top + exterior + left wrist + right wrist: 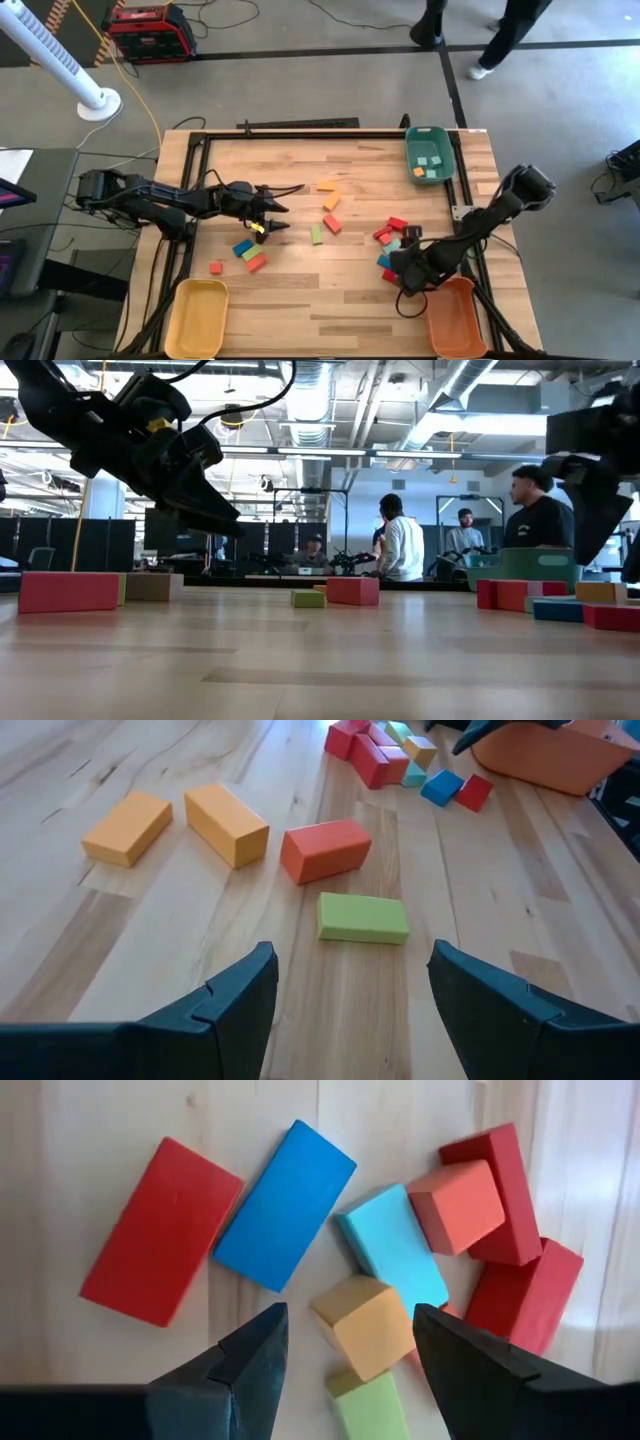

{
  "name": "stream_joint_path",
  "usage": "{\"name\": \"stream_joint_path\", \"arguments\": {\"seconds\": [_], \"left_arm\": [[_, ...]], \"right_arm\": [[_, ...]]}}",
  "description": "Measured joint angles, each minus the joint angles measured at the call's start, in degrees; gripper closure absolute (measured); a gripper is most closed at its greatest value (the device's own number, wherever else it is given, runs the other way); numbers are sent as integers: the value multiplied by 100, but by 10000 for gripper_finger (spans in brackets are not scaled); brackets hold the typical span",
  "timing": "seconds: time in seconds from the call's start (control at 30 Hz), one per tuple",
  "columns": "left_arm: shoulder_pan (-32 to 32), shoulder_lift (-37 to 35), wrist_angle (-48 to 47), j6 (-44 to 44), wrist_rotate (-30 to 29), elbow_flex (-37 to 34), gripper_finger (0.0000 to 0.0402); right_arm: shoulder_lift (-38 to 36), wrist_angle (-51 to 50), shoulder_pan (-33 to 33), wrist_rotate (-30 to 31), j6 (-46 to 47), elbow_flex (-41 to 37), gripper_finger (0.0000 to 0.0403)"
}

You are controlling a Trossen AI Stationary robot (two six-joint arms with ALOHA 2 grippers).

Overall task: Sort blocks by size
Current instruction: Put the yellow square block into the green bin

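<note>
Wooden tabletop carries the blocks in three loose scatters: a red, blue and tan pile under the right gripper, a middle group of two orange bars, a red block and a green block, and a few near the yellow tray. The right gripper hangs wide apart and empty over a tan cube, probably lined up to pick it for the green tray. The left gripper, also spread and empty, faces the green block, likely its next pick. Some small blocks already lie in the green tray. No writing or labels can be read anywhere.
</note>
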Motion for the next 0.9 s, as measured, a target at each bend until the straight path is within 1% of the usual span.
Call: {"name": "stream_joint_path", "arguments": {"seconds": [0.33, 0.5, 0.6, 0.8, 0.9], "left_arm": [[0, 0, -17, -11, 13, 0, 154], [0, 0, -58, -44, 13, 0, 154], [0, 0, -64, -46, 13, 0, 154], [0, 0, -67, -24, 13, 2, 154], [0, 0, -76, 14, 11, 2, 154]], "right_arm": [[535, 62, -409, -30, -650, -9, 154], [766, 47, -623, -463, -762, 5, 159], [772, 45, -665, -495, -763, 9, 179], [641, -55, -677, -572, -761, -7, 250], [558, -74, -679, -609, -758, -9, 252]]}}
